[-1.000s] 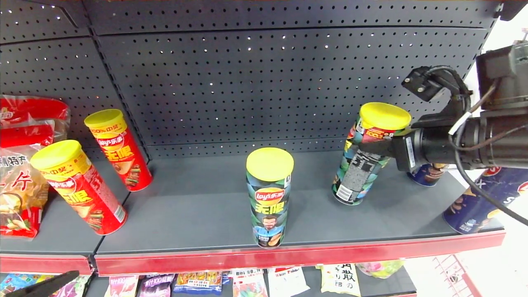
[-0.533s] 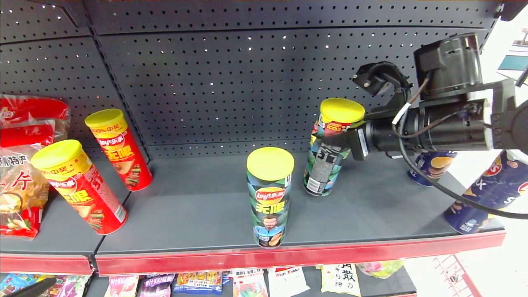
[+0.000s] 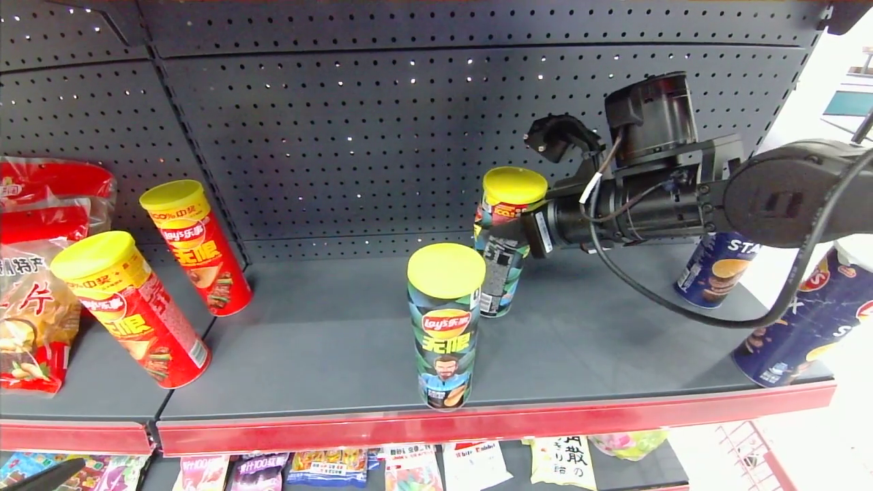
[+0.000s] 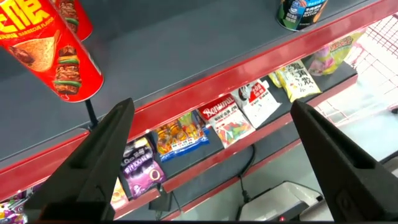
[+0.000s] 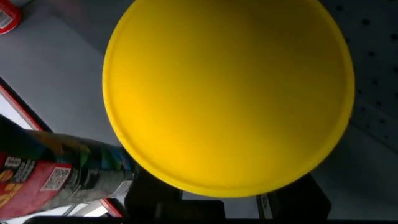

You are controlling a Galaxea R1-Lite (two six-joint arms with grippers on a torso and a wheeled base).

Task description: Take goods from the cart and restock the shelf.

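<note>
- The right claw (image 3: 510, 230) is closed on a dark green crisp can (image 3: 500, 276), gripped high on its side just under the yellow lid (image 3: 515, 185).
- The dark green crisp can is held over the grey shelf (image 3: 327, 341), towards the back, close to the perforated back panel (image 3: 409, 136), and is tilted slightly.
- Whether its base touches the shelf cannot be told.
- In the right wrist view the yellow lid (image 5: 229, 93) is seen from above, with a second can (image 5: 62, 171) of the same kind beyond it.
- That second can (image 3: 445, 320) stands upright at the front edge of the shelf, just in front of the held one and behind the red edge strip (image 3: 477, 423).
- Two red cans (image 3: 194, 245) (image 3: 129, 307) are placed at the left of the shelf, one behind the other, with a snack bag (image 3: 34, 293) beside them.
- Two blue cans (image 3: 713, 269) (image 3: 798, 327) are placed at the right end, behind and below the right arm.
- The left claw (image 4: 211, 104) is spread wide with nothing between its fingers (image 4: 93, 168), and is held low in front of the shelf edge.
- Beyond it, a red can (image 4: 53, 53) on the shelf and snack packets (image 4: 230, 121) on the lower shelf are seen.
</note>
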